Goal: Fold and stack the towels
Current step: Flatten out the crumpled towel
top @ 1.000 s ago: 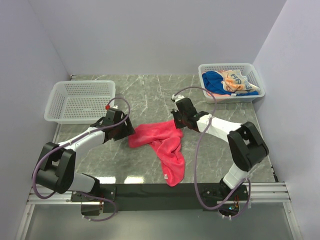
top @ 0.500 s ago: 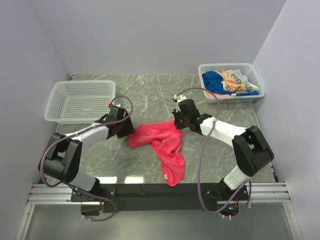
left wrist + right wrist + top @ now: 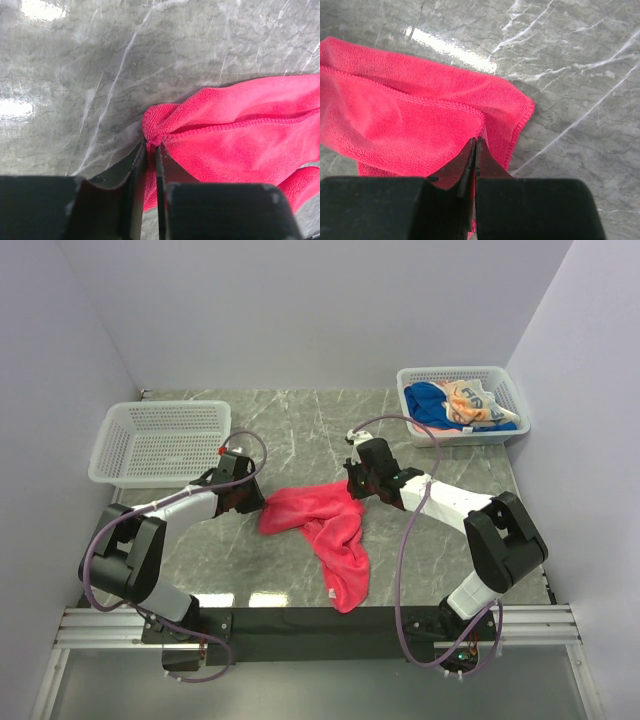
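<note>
A pink-red towel (image 3: 322, 523) lies crumpled on the marble table, with one end trailing toward the near edge. My left gripper (image 3: 262, 507) is at its left corner. In the left wrist view the jaws (image 3: 151, 146) pinch a bunched bit of the towel (image 3: 235, 140). My right gripper (image 3: 357, 490) sits at the towel's upper right corner. In the right wrist view its jaws (image 3: 475, 141) are pressed together on the hem of the towel's upper layer (image 3: 405, 125). A deep blue towel (image 3: 430, 403) and a printed orange towel (image 3: 472, 400) lie in the far right basket.
An empty white mesh basket (image 3: 112, 466) stands at the far left, just beyond my left arm. The white mesh basket (image 3: 455, 372) holding the other towels is at the far right corner. Walls close in the table on three sides.
My left gripper's jaws have closed onto the towel's left corner, which has shifted slightly. My right gripper stayed shut at the right corner while its arm shifted.
</note>
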You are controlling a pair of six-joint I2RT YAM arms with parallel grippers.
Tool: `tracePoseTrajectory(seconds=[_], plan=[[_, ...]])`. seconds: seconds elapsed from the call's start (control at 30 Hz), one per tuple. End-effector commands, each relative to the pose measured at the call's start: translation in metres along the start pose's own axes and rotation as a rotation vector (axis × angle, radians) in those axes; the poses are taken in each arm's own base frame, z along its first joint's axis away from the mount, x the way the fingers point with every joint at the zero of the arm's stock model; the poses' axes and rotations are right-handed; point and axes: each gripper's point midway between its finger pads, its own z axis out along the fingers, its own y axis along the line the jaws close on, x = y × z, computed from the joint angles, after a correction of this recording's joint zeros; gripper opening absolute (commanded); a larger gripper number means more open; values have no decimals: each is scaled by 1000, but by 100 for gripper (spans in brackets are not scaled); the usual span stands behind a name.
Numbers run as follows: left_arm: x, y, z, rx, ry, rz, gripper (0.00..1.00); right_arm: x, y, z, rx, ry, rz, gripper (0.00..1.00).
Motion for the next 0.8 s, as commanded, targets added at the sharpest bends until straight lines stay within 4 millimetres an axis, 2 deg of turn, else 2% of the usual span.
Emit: tracePoseTrajectory(seconds=[0.0,0.17,0.3,0.43,0.53,0.57,0.63,0.67,0.73,0.77], plan=[[-12,-6,-7,18,-41,13,15,-16,2,-4,-9,-57,8,0],[-16,-4,-16,0,-62,24,14,-16,2,-5,-5,-58,5,0],[-18,-4,-21,-1,-69,33,4,-16,2,-5,-7,-58,7,0],[-23,-7,-27,3,-82,44,1,-19,-1,-8,6,-68,6,0],[-29,-12,-34,13,-98,61,1,-27,-2,-15,17,-96,9,0],[-39,-13,-39,1,-133,71,1,-31,-4,-18,20,-106,13,0],[-44,-13,-45,-10,-144,84,1,-38,-9,-23,48,-124,19,0],[-54,-18,-52,-6,-174,102,1,-46,-11,-29,55,-145,22,0],[-61,-21,-59,-5,-193,118,1,-56,-15,-36,72,-170,26,0],[-70,-29,-66,12,-218,141,1,-67,-15,-43,73,-202,28,0]])
